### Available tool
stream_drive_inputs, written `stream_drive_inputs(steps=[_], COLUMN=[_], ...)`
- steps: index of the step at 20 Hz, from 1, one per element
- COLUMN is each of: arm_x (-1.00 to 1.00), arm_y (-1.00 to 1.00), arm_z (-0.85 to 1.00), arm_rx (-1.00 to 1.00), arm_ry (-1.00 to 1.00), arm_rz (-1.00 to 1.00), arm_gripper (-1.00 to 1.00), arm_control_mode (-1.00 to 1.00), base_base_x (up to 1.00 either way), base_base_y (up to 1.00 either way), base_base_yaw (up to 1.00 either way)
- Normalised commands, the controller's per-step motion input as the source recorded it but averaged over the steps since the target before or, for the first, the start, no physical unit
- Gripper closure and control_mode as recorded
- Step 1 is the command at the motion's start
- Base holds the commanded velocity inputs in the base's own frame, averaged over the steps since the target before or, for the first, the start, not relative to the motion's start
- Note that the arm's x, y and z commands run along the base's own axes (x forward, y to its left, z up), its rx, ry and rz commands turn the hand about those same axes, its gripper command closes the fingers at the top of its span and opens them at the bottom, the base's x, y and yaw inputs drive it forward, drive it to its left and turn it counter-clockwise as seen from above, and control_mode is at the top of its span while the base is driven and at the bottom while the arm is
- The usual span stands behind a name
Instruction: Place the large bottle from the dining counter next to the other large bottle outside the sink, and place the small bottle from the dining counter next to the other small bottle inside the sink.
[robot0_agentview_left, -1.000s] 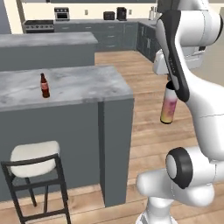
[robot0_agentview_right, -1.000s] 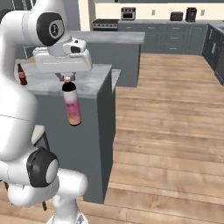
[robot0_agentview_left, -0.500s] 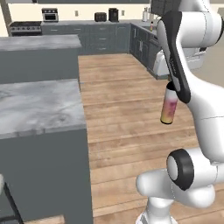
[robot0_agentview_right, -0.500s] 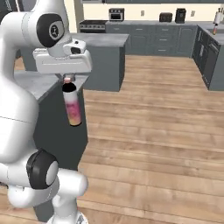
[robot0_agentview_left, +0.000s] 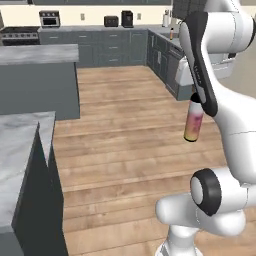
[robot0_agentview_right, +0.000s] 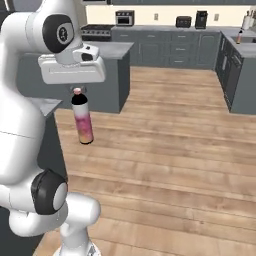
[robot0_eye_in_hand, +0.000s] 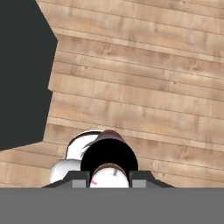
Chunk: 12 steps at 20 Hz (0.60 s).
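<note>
Gripper (robot0_agentview_right: 77, 90) clamps the large bottle (robot0_agentview_right: 83, 121) by its cap. Bottle hangs upright above the floor (robot0_agentview_right: 170, 145), off the dining counter (robot0_agentview_left: 20, 150) corner.

Wood plank floor (robot0_agentview_left: 125, 145), light brown, boards running across. Dark grey island (robot0_agentview_left: 40, 80) with pale stone top, mid-room. Back wall: grey base cabinets (robot0_agentview_right: 165, 47); on top, black microwave (robot0_agentview_left: 50, 19), toaster (robot0_agentview_left: 111, 20), coffee maker (robot0_agentview_left: 127, 18). Black range (robot0_agentview_left: 20, 31) at far left. More grey cabinets (robot0_agentview_right: 237, 75) along the right wall.
</note>
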Motion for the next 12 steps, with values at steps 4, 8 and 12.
stream_drive_inputs(steps=[4,8,12], arm_x=[0.0,0.0,0.0], arm_y=[0.0,0.0,0.0], arm_z=[0.0,0.0,0.0], arm_rx=[0.0,0.0,0.0], arm_ry=[0.0,0.0,0.0], arm_rz=[0.0,0.0,0.0], arm_gripper=[1.0,1.0,1.0], arm_control_mode=[1.0,1.0,1.0], base_base_x=[1.0,1.0,1.0], base_base_y=[-0.78,-0.61,-0.36], base_base_yaw=[0.08,0.07,0.04])
